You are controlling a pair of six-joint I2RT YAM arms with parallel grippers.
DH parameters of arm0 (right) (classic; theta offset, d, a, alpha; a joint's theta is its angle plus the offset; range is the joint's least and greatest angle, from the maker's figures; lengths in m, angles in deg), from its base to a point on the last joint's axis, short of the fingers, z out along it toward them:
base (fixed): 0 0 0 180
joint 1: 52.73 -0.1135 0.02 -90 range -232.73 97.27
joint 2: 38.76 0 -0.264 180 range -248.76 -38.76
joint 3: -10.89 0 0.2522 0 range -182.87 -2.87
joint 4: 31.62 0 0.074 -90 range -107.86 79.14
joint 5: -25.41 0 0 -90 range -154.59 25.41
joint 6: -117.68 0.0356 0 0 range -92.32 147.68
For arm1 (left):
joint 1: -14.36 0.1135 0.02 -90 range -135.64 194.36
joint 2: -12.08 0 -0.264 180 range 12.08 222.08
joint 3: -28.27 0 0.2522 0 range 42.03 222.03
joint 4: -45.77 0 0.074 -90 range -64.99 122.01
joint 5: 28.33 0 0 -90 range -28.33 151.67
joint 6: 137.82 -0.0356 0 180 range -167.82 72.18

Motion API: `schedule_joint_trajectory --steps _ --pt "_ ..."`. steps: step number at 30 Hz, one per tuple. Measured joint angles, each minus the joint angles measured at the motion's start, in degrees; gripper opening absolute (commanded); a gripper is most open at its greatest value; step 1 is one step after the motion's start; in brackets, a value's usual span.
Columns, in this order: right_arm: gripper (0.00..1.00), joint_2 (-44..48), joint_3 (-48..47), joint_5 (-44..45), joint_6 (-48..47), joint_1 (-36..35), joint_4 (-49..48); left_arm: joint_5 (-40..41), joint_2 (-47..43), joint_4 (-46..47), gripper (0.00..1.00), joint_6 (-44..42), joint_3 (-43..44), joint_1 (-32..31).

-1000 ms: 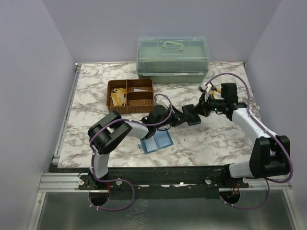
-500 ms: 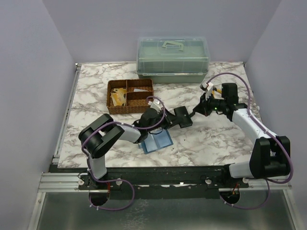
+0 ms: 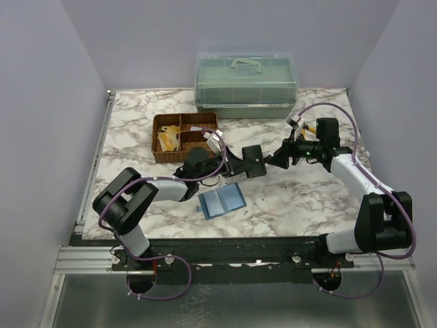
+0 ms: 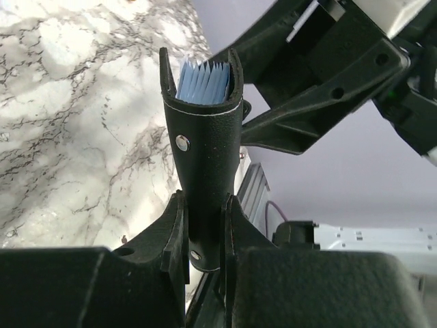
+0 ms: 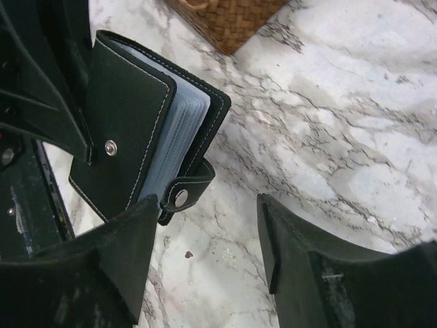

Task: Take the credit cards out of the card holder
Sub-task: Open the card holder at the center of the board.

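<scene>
**While the left gripper [image 3: 231,162] pinches the card holder [image 3: 253,162], the right gripper [image 3: 276,162] waits spread beside it**

Where the two arms meet in the middle of the top view, the holder sits between them. It appears lifted off the marble table [image 3: 307,205]. It is just right of the wicker basket [image 3: 164,156] and apart from the light-blue folder [image 3: 222,201], which lies flat lower down. Held there, it probably stays steady while the other arm works on it.

In the left wrist view, the left fingers [image 4: 176,229] press together on the holder's lower end at bottom centre. This leaves its mouth pointing to the top of the frame, where blue-grey sleeves [image 4: 203,82] fan out between the covers. I cannot tell whether cards sit in them.

In the right wrist view, the holder fills the upper left with its snap tab [image 5: 183,193] undone, which lets the covers part. At the bottom of the frame the right fingers [image 5: 283,239] stand apart with nothing between them, seemingly lined up to reach the sleeves.
</scene>
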Motion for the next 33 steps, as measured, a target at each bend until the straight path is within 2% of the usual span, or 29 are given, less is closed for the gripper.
schedule_joint_trajectory --steps 3,5,16,21,24,30,33 --pt "0.79 0.42 0.13 -4.42 3.39 0.35 -1.46 -4.79 -1.22 2.21 0.0 -1.7 -1.22 1.9" --pt "0.81 1.07 0.63 -7.45 5.95 0.44 -3.32 -7.32 -1.86 3.3 0.0 -2.69 -1.73 2.75" --pt "0.82 1.81 4.11 -20.92 20.76 0.76 -14.58 -20.28 -5.31 9.88 0.0 -6.67 -1.81 3.78" --pt "0.82 2.84 7.32 -27.58 30.51 0.83 -24.65 -25.33 -5.25 15.85 0.0 -3.85 -1.81 4.24" --pt "0.82 4.55 9.57 -31.26 37.51 0.83 -33.27 -28.35 -4.09 23.12 0.0 0.39 -1.2 4.42" --pt "0.74 7.08 11.17 -34.69 48.48 0.81 -47.28 -32.09 0.52 31.47 0.0 7.67 2.84 4.42" --pt "0.63 7.17 11.78 -35.43 53.64 0.76 -53.68 -33.0 1.55 32.54 0.0 9.46 4.09 4.42"
